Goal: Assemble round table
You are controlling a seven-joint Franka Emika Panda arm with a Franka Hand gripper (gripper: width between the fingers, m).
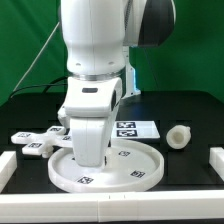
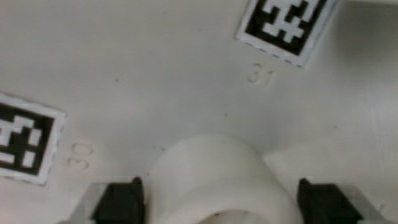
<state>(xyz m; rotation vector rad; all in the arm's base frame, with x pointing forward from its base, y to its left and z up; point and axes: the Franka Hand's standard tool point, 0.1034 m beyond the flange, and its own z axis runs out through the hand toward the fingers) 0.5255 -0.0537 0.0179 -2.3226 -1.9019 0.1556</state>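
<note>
Across the exterior view's middle, gripper low on the round disc, cross-shaped foot piece toward that view's left, cylinder leg lying right, wrist view, fingers flanking a rounded white shape over the tagged disc, cannot tell whether pinching.

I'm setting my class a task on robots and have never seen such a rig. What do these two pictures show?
The big white machine is a robot arm with two jaws at its tip. One picture comes from a camera off the arm, the other from a camera on its wrist, looking down past the jaws. On the black table lie furniture parts: a round disc under the arm, a cross-shaped foot and a short leg. The flat marker board belongs to the rig. In the wrist view a white rounded shape sits between the jaws; whether they grip it I cannot tell.
</note>
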